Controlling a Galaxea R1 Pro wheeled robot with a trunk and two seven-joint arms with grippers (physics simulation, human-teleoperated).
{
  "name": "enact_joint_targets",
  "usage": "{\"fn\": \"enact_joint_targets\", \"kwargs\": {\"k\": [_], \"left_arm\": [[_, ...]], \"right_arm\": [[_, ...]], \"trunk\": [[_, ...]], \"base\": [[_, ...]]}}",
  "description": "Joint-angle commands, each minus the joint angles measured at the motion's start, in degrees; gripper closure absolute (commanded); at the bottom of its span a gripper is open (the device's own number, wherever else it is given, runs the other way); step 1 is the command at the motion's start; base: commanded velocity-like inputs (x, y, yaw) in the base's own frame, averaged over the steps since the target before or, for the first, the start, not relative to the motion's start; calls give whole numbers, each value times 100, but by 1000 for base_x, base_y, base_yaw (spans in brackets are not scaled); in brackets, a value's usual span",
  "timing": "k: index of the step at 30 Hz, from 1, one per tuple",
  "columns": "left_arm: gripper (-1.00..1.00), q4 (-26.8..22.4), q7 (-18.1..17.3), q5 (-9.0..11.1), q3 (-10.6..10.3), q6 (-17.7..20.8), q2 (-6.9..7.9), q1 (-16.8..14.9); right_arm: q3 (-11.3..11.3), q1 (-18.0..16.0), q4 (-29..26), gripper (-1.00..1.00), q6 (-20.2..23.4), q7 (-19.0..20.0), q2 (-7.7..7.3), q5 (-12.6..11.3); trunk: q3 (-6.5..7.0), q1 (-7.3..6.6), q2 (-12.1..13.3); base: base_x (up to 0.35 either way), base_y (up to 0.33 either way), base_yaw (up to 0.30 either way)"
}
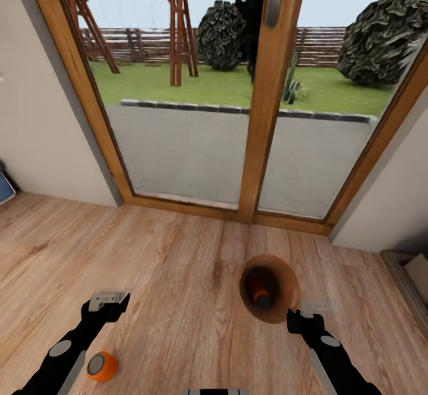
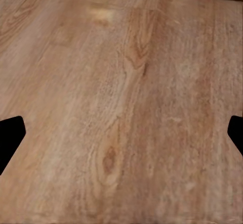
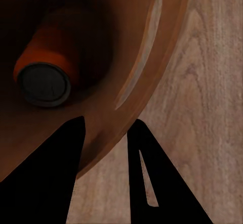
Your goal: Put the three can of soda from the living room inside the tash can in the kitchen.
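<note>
Near the glass doors [image 1: 196,116], the right gripper [image 1: 295,319] clamps the bin [image 1: 285,276] rim, one can [image 1: 261,296] inside; a tilt could spill it. The left gripper [image 1: 109,300] gapes empty, another can [image 1: 102,366] beside its arm

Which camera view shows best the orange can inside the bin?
The right wrist view: the orange can lies large inside the bin, its dark end clear. The head view shows it small and shadowed. The left wrist view shows floor.
</note>
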Motion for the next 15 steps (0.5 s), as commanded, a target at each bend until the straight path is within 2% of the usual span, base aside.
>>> {"fn": "enact_joint_targets", "kwargs": {"k": [1, 4, 9, 12, 14, 15], "left_arm": [[-100, 102, 129, 2, 1, 34, 2, -4], [-100, 144, 202, 3, 3, 87, 6, -5], [-100, 189, 277, 11, 11, 383, 5, -11], [-100, 167, 364, 19, 87, 816, 4, -30], [-100, -81, 454, 71, 354, 1445, 4, -31], [-100, -261, 473, 85, 420, 1572, 4, -29]], "right_arm": [[1, -3, -8, 100, -4, 15, 1, 3], [1, -3, -7, 100, -3, 15, 1, 3], [1, -3, -7, 100, -5, 15, 1, 3], [1, -3, -7, 100, -6, 15, 3, 3], [1, -3, -7, 100, -8, 15, 1, 3], [1, -3, -7, 100, -9, 15, 2, 3]], "trunk": [[-7, -1, 0], [-28, -1, 0], [-65, -1, 0], [-86, -1, 0], [-100, -1, 0], [-107, -1, 0]], "base": [[0, 0, 149], [0, 0, 149], [33, 0, 149], [98, 0, 149], [51, 0, 149], [22, 0, 148]]}}
